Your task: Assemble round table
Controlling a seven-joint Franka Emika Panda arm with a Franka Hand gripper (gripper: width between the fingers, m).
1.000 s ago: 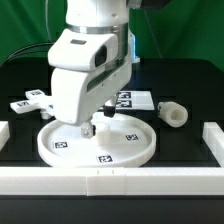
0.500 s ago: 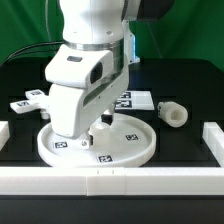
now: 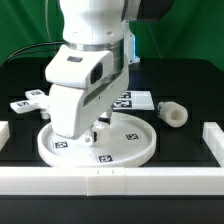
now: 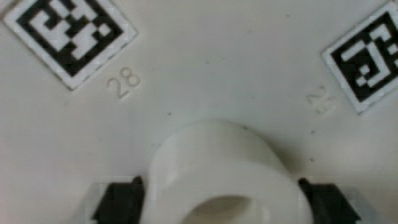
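The large rimmed round disc lies flat on the black table, tags facing up. My gripper is lowered onto its middle. In the wrist view the disc's surface fills the frame, and its raised central hub stands between my two black fingers. The gripper is closed on the hub. The short cylindrical post lies on its side toward the exterior view's right. The cross-shaped piece lies toward the exterior view's left, partly hidden behind my arm.
The marker board lies behind the disc. White border rails run along the front, the exterior view's left and the exterior view's right.
My gripper came down onto the disc's middle, then closed on the hub. The parts have not moved.
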